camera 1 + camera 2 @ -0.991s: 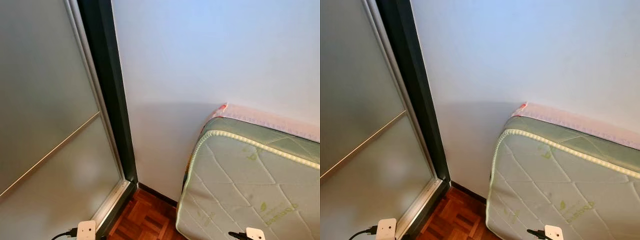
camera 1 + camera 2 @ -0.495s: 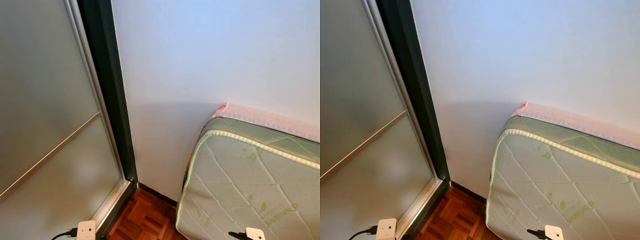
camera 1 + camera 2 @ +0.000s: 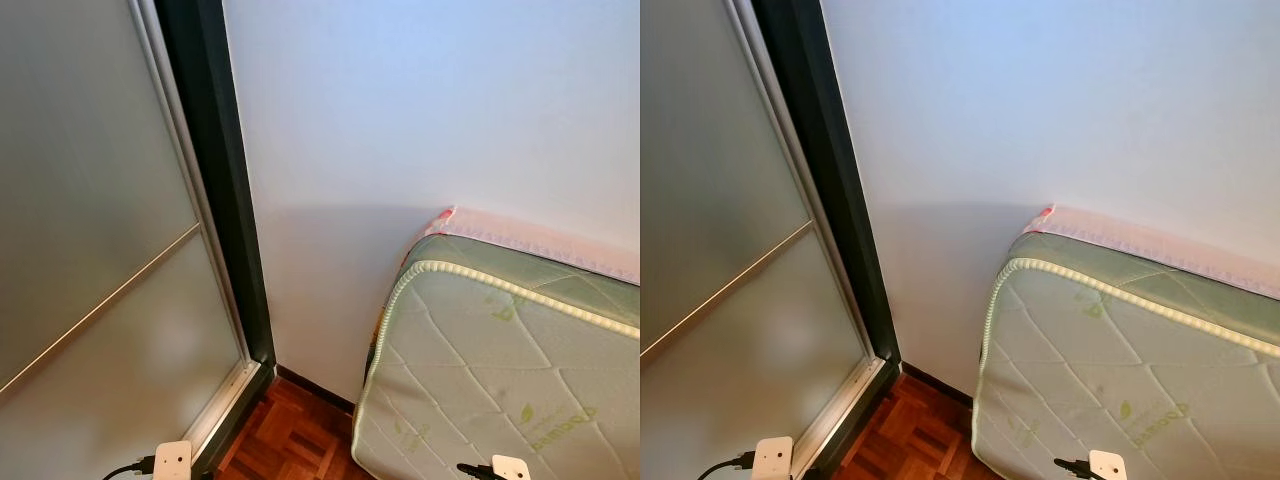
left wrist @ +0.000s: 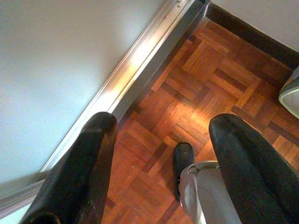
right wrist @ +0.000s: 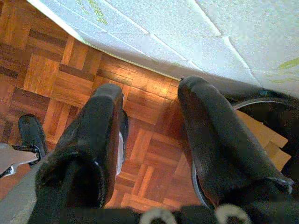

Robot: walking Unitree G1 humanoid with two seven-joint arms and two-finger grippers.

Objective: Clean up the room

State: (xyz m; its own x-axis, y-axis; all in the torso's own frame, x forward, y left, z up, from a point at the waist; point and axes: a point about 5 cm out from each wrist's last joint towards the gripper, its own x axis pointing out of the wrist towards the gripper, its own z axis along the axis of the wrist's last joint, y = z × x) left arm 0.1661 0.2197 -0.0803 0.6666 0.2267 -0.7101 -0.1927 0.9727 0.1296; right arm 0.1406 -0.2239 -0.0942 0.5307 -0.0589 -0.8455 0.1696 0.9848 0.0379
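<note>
left gripper open, empty, over parquet floor | right gripper open, empty | mattress cut off at frame edge

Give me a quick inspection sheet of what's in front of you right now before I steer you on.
Surface: parquet floor, bare where visible.
Job's things: round bin with cardboard pieces in it, by the right hand.
Clutter: nothing seen.
Grippers: left hand open, empty, over the floor by the door track; right hand open, empty, over the floor at the mattress edge.
Cables: black cable plugged into the left wrist unit.
Surroundings: frosted sliding door, white wall, green quilted mattress against the wall.
</note>
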